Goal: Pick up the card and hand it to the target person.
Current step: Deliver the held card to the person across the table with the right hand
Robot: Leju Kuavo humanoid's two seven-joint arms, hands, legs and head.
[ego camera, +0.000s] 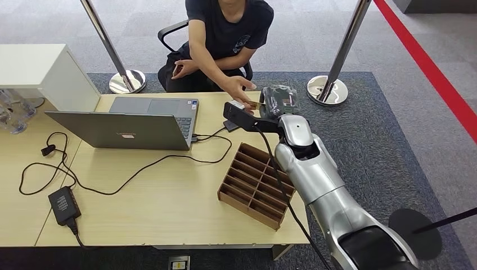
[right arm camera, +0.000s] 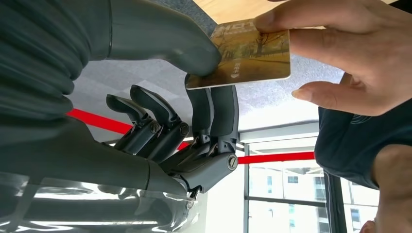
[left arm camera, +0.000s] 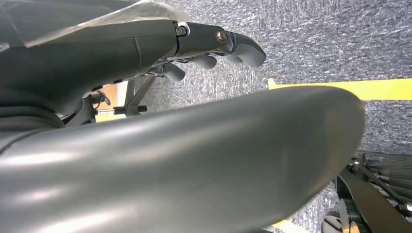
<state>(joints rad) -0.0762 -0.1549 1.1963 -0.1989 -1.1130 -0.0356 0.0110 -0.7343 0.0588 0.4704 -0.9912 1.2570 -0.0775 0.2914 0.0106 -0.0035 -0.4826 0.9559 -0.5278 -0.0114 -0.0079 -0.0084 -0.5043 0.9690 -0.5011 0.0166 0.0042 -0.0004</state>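
Grey carpet (ego camera: 394, 129) surrounded a pale wooden table (ego camera: 169, 197). At the table's left lay a black power brick (ego camera: 63, 203) with its looping cable (ego camera: 129, 177); behind it stood an open grey laptop (ego camera: 135, 124). Right of centre sat a brown slotted tray (ego camera: 256, 184). Beyond the far edge a seated person (ego camera: 225, 34) in a dark shirt reached one hand (ego camera: 239, 85) toward the robot. The silver right arm (ego camera: 320, 185) extended over the table's right side to the far edge. In the right wrist view, the right hand (right arm camera: 194, 121) pinched a gold card (right arm camera: 250, 54) between its thumb and two straightened fingers (right arm camera: 218, 109), the other fingers curled; the person's fingers gripped the card's opposite end. The left hand (left arm camera: 214, 46) hung over carpet, fingers extended, holding nothing.
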